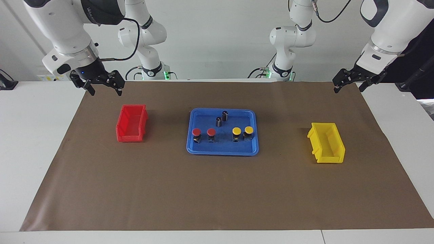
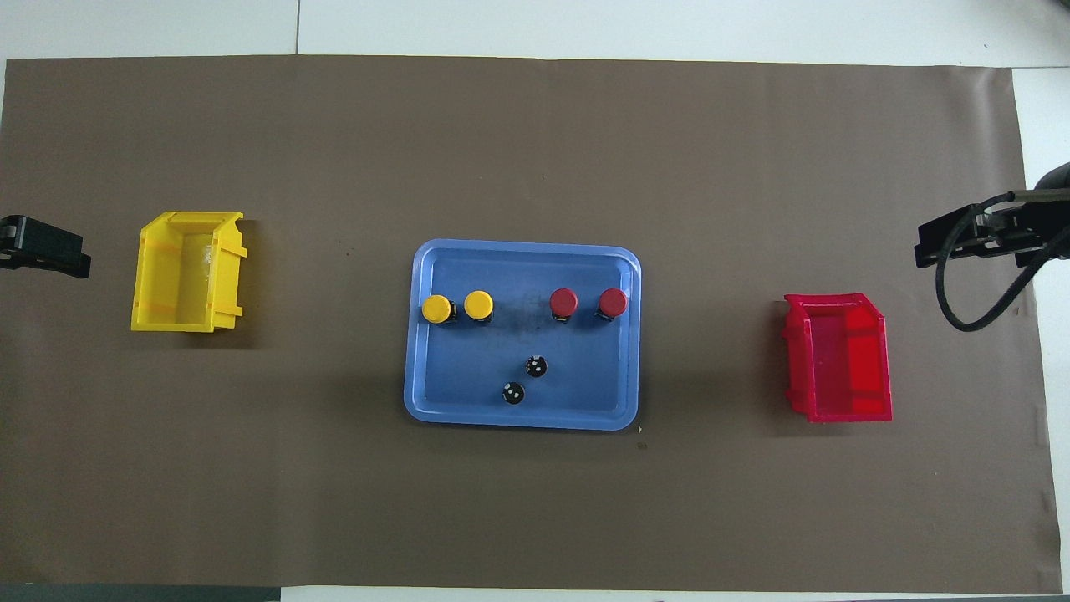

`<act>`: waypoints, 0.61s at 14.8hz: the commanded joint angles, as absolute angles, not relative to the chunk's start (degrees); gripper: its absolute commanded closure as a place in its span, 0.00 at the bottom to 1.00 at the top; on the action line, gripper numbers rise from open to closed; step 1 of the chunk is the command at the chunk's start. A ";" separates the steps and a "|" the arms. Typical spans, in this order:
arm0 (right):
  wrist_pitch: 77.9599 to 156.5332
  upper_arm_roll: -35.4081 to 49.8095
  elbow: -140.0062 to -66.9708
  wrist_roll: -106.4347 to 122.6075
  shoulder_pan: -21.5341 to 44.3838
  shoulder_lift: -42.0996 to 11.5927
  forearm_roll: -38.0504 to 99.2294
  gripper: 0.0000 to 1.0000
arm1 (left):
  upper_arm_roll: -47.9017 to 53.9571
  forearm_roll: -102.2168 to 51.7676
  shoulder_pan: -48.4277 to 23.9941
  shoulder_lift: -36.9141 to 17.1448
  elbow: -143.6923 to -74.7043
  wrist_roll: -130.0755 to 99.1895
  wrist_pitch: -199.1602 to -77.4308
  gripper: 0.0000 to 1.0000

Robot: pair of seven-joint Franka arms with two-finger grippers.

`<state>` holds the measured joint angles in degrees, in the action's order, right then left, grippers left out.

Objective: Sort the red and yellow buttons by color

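Two red buttons (image 1: 196, 132) (image 1: 211, 132) and two yellow buttons (image 1: 236, 130) (image 1: 249, 129) stand in a row in a blue tray (image 1: 222, 152) at the mat's middle. In the overhead view the red ones (image 2: 563, 301) (image 2: 613, 302) are toward the right arm's end of the tray and the yellow ones (image 2: 436, 308) (image 2: 478, 304) toward the left arm's end. My right gripper (image 1: 104, 88) (image 2: 961, 238) hangs open and empty over the mat's edge at its own end. My left gripper (image 1: 349, 86) (image 2: 46, 251) hangs open and empty over the mat's edge at its own end.
A red bin (image 1: 132, 123) (image 2: 840, 359) stands on the brown mat toward the right arm's end. A yellow bin (image 1: 327, 142) (image 2: 188, 272) stands toward the left arm's end. Two dark capless cylinders (image 1: 225, 115) (image 1: 218, 121) stand in the tray, nearer to the robots than the buttons.
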<state>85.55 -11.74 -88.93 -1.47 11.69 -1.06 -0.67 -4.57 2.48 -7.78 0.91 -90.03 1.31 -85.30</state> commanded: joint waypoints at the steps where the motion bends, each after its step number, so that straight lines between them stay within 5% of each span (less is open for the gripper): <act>1: 86.48 -11.51 -90.79 -1.32 11.51 0.44 -0.53 0.00 | -4.39 3.52 -7.47 1.93 -91.14 2.02 -85.08 0.00; 9: 86.84 -11.43 -90.70 -1.85 11.60 0.35 -0.44 0.00 | -4.48 3.60 -7.38 2.99 -93.25 -0.51 -86.65 0.00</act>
<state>85.62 -11.74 -88.93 -1.47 11.69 -1.06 -0.67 -4.63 2.48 -7.76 0.97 -90.71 1.03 -85.35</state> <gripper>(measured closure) 0.000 0.000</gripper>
